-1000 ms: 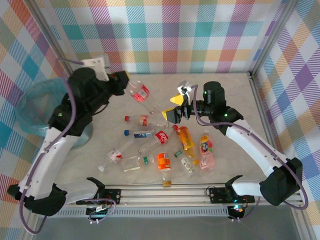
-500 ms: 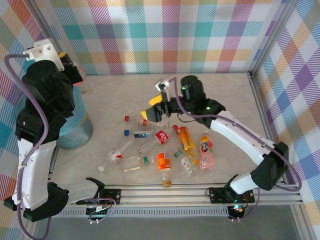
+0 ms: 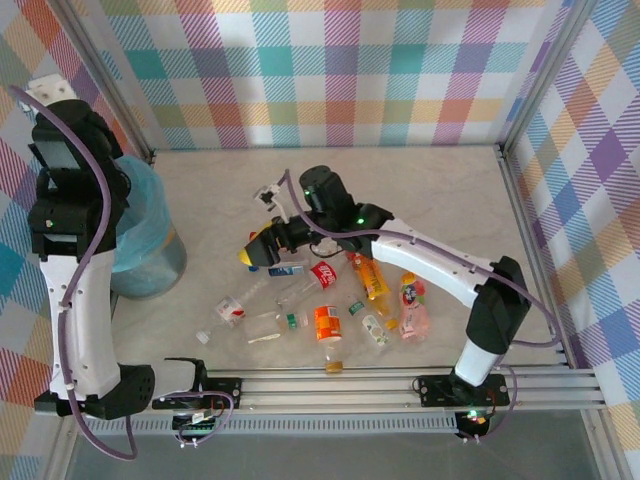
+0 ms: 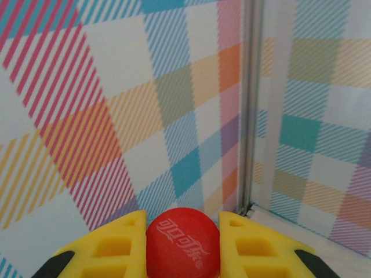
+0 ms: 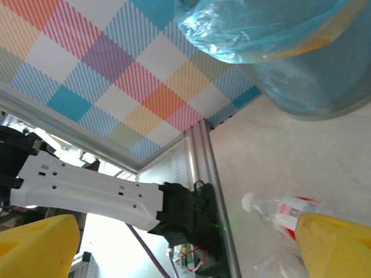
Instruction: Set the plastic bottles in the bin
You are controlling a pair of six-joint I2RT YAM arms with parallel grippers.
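1. The left gripper (image 4: 182,225) is closed on a red-capped bottle (image 4: 182,246), whose cap is pinched between the yellow fingers (image 4: 116,246).
2. The left arm (image 3: 72,190) is held high beside the bin (image 3: 150,250) at the table's left edge.
3. The right gripper (image 3: 258,252) is spread wide, with nothing held, high over the table (image 3: 450,190).
4. A clear bottle (image 5: 278,211) with a white cap is seen lying just beside one of its fingers.
5. The other plastic bottles (image 3: 328,322) are scattered on the table, apart from the bin.
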